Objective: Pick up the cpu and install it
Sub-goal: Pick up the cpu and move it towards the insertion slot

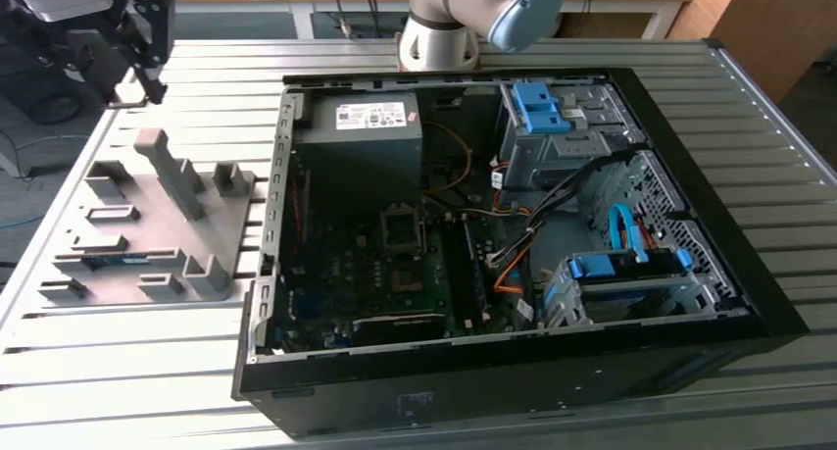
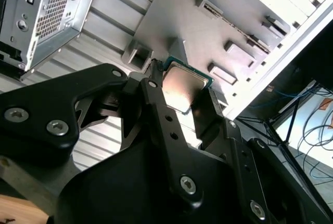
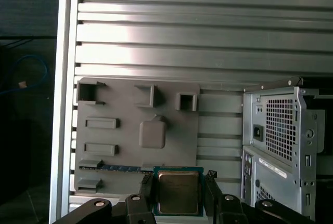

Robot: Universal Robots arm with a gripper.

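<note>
1. Pick-up step in hand; gripper pinching the cpu by opposite edges.
2. Held over the grey tray, seemingly lifted clear; tray at nine o'clock of the open case in the exterior view.
3. Next: level carry, square alignment over the motherboard.

**Count of the things on the table**

There is one chip and one gripper with two fingers. There is one grey tray, one memory stick, one open computer case, two blue brackets and one slatted table.
</note>
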